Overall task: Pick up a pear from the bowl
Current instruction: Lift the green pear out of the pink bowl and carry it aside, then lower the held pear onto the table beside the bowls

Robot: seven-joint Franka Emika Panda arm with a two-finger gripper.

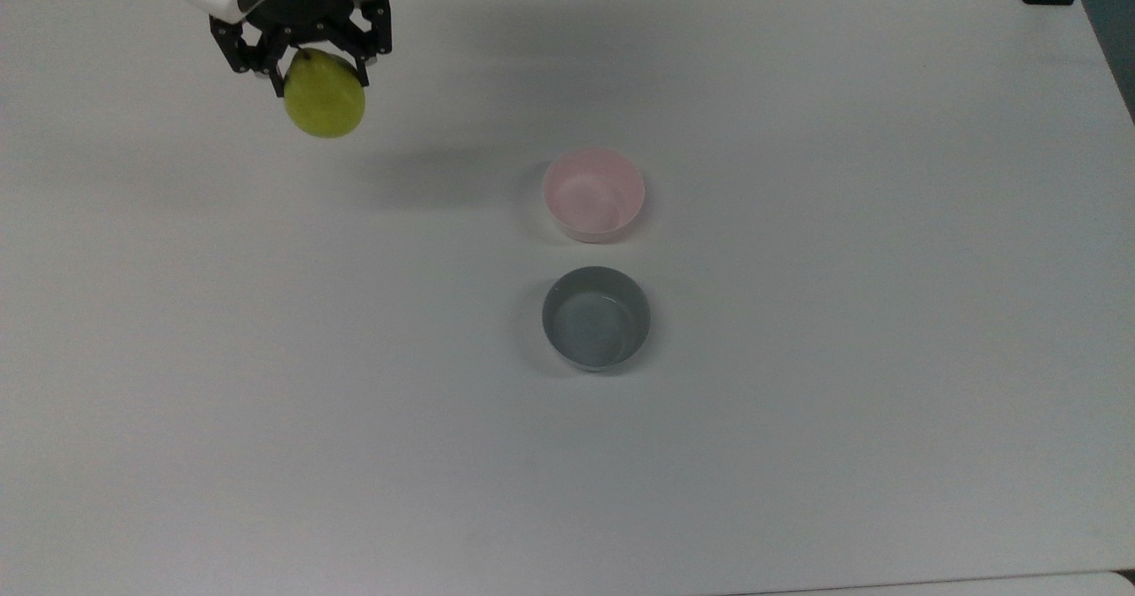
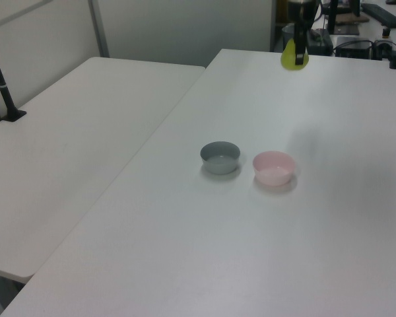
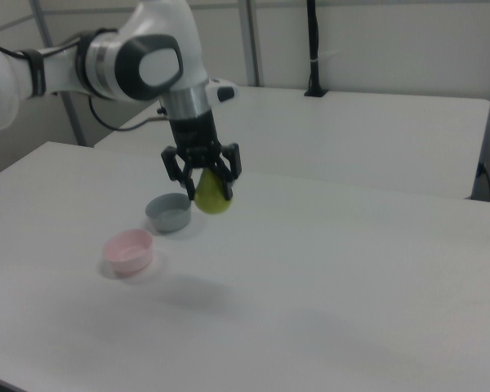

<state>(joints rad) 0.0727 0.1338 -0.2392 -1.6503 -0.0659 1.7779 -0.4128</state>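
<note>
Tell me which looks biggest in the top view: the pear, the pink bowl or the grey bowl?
1. Grey bowl and pink bowl: about alike, too close to rank.
2. Pear: looks smallest, though it hangs in the gripper nearer the camera, so that is unsure.

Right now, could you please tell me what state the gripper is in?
Gripper: shut on the pear, held in the air above the table.

Arm: I see my white Panda arm (image 3: pixel 139 61) reaching in from the right view's left, wrist pointing straight down.
Gripper: my gripper (image 1: pixel 321 71) hangs well above the table, near the top view's upper left corner.
Fingers: my black fingers (image 3: pixel 227 174) are clamped on the pear (image 1: pixel 324 104), which hangs below them.
</note>
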